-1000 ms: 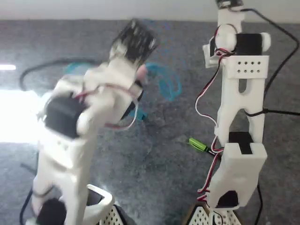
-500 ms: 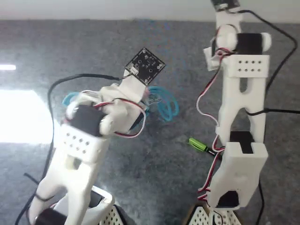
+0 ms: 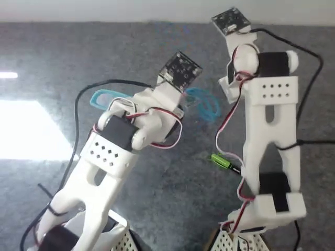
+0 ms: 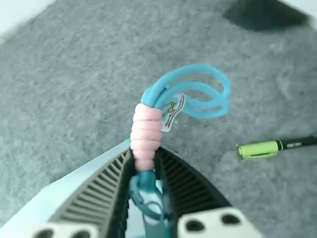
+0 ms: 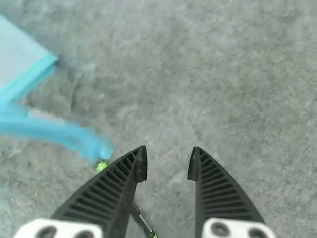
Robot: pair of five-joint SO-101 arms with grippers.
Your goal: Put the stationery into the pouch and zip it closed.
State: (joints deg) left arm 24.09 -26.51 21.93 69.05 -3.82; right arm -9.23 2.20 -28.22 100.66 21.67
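Grey felt-like cloth covers the table [image 3: 157, 198], and two white arms rise from its near edge, side by side. Nearest of the task's things is a green pen [image 3: 222, 161] with a dark barrel. It lies flat on the cloth between the arms, just beside the right arm, which hides its dark end.

Farther back, the left arm leans in over the middle of the table. The left gripper [image 4: 144, 161] is clenched on a pink sleeve [image 4: 146, 131] wrapped around a bright blue strap [image 4: 198, 94], and both ribbed fingers press against the sleeve. The strap loops out past the fingertips and carries a small white tag. Pale blue material shows just beneath the gripper.

The right gripper [image 5: 167, 166] hangs above the cloth with its jaws apart and nothing between them. The pen's green end shows just beside one of its fingers. Beyond it, a corner of the translucent blue pouch [image 5: 20, 64] hangs in the air, and the blue strap stretches from there toward the gripper.
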